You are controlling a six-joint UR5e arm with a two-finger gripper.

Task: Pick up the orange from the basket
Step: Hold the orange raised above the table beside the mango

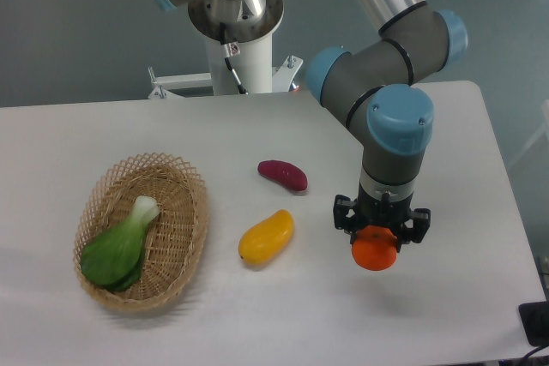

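Note:
The orange [374, 252] is small, round and bright orange. It sits between the fingers of my gripper [380, 233] at the right of the table, far from the basket. The gripper is shut on it from above, and the orange's top is hidden by the gripper body. The orange hangs well above the table. The basket [184, 242] is an oval tan wicker one at the left of the table.
A green bok choy [120, 248] lies in the basket. A yellow-orange mango-like fruit [266, 237] and a purple sweet potato [282, 174] lie on the white table [446, 126] between basket and gripper. The robot base [236, 49] stands at the table's back edge.

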